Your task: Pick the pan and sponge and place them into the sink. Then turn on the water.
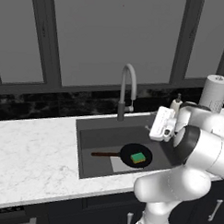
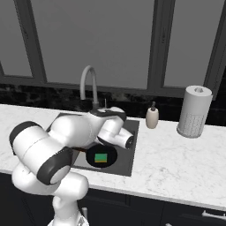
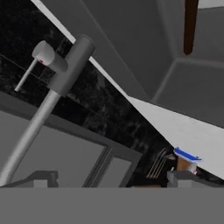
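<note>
Marble counter [image 1: 33, 152], sink [image 1: 87, 131] already held pan [image 1: 130, 151] with sponge [image 1: 138, 157] on it. My gripper [image 1: 155, 127] hovered over the sink's right side, open or shut I couldn't tell. Faucet [image 1: 126, 89] stood behind-left of it, lever [image 3: 26, 74] close ahead in hand view.

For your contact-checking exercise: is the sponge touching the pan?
Touching. In the left base view the sponge lies directly on the pan inside the sink.
</note>
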Controlling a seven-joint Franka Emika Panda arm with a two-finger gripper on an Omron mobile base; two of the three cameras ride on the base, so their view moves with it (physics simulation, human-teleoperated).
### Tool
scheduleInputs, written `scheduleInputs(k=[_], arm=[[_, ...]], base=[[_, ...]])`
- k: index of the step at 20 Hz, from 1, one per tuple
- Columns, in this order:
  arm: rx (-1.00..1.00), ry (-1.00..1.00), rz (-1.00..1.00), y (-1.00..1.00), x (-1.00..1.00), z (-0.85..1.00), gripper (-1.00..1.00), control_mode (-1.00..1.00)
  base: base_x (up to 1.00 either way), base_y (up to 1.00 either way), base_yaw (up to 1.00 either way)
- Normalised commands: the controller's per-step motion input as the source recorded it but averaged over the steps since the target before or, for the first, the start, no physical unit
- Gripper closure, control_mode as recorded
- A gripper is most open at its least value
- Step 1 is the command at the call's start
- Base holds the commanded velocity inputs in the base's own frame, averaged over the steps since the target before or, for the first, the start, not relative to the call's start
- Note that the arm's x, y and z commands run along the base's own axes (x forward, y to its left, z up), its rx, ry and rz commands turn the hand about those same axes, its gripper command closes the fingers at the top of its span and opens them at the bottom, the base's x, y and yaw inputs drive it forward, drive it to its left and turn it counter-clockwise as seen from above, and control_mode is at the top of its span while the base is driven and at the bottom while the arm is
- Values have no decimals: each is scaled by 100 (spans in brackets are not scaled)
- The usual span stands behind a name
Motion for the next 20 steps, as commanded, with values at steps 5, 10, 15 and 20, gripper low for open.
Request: scheduleInputs(k=[5, 10, 15, 20], arm=[[7, 1, -10, 2, 15, 12, -100, -100], [4, 0, -14, 1, 10, 16, -100, -100], [6, 2, -13, 0, 29, 17, -100, -100], [8, 8, -7, 0, 31, 21, -100, -100]], base=[[0, 0, 0], [0, 0, 0], [0, 0, 0], [0, 0, 0]])
